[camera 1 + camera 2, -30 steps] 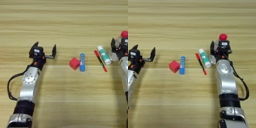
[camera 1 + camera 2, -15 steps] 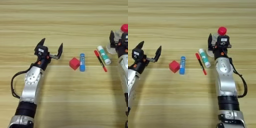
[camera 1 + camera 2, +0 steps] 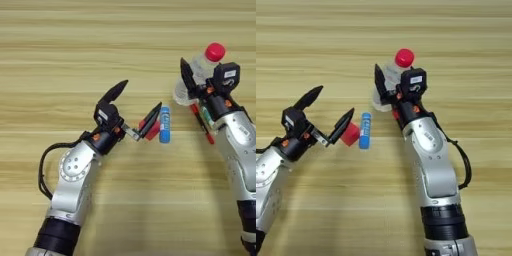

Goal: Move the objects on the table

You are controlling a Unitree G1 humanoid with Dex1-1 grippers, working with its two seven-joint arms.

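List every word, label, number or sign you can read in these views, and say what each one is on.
None can be read.
White sticker on the right end effector: marks too blurred to read.
Short blue tube: pale print on its side, too small to read.
White patch on the left end effector: nothing legible.
Clear bottle, red cube: no text visible.

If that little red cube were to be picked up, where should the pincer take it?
Probably across two opposite flat faces of the red cube, coming from the robot's left. The open left pincer already faces it from there. The blue tube lies close on its right, blocking that side, so one finger must slip in between.
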